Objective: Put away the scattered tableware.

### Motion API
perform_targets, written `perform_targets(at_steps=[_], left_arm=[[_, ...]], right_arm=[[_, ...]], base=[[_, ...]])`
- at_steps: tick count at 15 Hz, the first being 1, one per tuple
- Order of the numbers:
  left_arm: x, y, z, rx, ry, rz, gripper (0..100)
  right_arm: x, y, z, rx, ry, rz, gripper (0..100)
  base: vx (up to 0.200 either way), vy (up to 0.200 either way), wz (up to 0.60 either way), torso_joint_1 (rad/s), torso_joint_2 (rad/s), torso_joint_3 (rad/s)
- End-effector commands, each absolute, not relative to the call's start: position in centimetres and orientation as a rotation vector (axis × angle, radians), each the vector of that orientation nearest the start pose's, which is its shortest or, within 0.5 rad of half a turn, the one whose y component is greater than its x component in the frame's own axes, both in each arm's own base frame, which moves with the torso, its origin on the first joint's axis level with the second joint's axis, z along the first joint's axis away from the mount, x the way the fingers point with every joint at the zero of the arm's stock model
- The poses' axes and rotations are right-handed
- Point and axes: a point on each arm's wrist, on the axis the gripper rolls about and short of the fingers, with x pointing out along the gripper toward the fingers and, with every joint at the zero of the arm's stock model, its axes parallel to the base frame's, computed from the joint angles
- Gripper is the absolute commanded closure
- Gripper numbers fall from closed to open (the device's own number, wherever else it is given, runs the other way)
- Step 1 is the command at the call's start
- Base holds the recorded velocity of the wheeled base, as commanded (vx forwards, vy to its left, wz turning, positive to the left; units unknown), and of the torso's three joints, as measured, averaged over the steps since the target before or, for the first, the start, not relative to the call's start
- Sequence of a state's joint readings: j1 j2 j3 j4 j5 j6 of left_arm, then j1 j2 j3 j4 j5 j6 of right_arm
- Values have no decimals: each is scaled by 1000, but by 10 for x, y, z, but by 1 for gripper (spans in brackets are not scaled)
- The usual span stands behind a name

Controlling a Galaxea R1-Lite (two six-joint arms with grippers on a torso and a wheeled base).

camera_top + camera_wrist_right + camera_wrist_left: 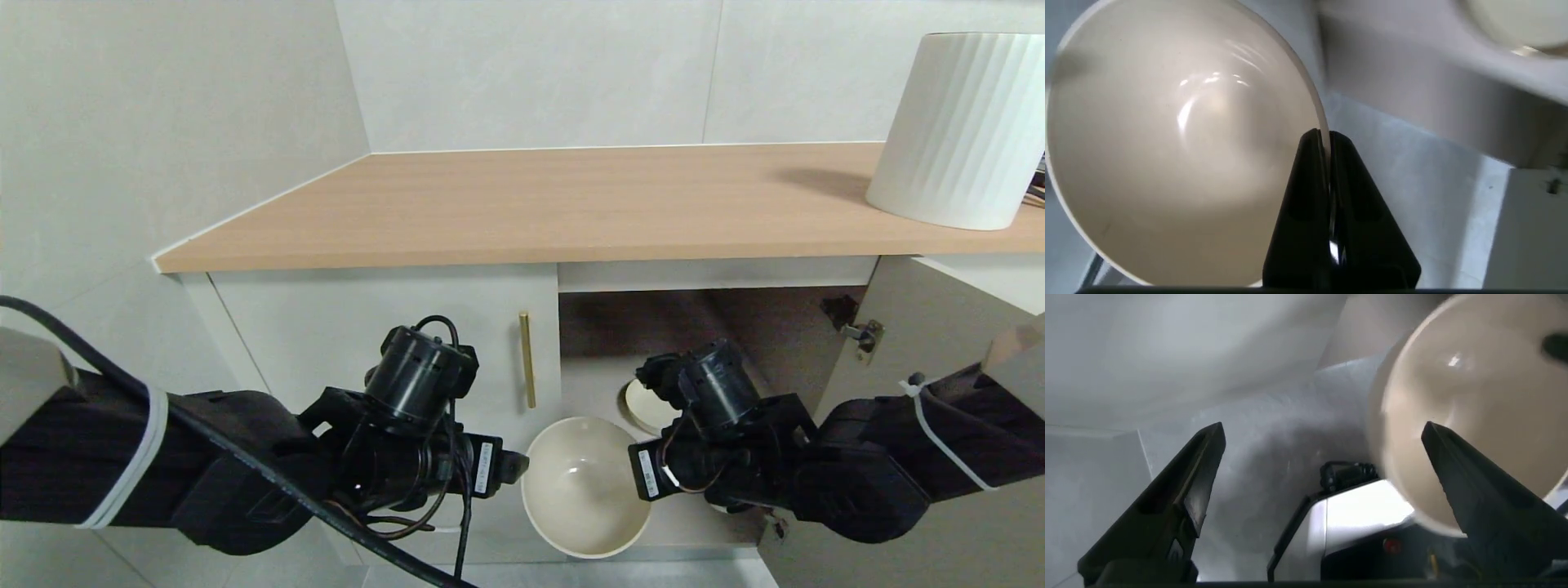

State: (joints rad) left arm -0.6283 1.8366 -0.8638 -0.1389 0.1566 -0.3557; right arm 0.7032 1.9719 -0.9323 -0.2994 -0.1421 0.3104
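Head view: cream bowl (584, 486) held low in front of the open cabinet (735, 318), tipped so the inside faces up toward the camera, sitting right between the two arms. Right end effector (1328, 155) clamped on the bowl's rim on the robot's right side; in the right wrist view, both fingers (1308, 212) pinched tight with the thin rim edge sandwiched between them. Left end effector (1321, 437) parked just beside the opposite side of the bowl, fingers spread wide apart, bowl up against one fingertip in the left wrist view. Actual contact there: honestly can't tell. Further back, a pale plate (641, 406) lying flat on the cabinet floor, partly hidden behind the right wrist. Left cabinet door shut, with a slim brass handle (527, 359) running vertically; right door (922, 351) swung open, hinge showing near the top. Above it all, a wood worktop (531, 204) with a white ribbed cylinder (959, 131) standing upright at its right end.
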Motion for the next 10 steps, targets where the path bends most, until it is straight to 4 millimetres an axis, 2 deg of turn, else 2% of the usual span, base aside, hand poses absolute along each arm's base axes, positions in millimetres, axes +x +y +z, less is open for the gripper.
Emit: perform_targets(at_steps=[1,3,5,8,10], left_arm=[[249,-175,122,-27,809,-302,0],[249,-176,120,-21,817,-302,0],[250,-176,117,-19,824,-300,0],[251,-177,115,-16,831,-298,0],[250,-177,115,-15,831,-299,0]], right_arm=[[271,207,97,38,743,332,100],[279,201,88,138,726,173,100],[293,196,76,193,703,120,100],[314,189,69,314,621,64,100],[330,181,58,322,612,7,100]], base=[[0,0,0,0,0,0],[0,0,0,0,0,0],[0,0,0,0,0,0],[0,0,0,0,0,0],[0,0,0,0,0,0]])
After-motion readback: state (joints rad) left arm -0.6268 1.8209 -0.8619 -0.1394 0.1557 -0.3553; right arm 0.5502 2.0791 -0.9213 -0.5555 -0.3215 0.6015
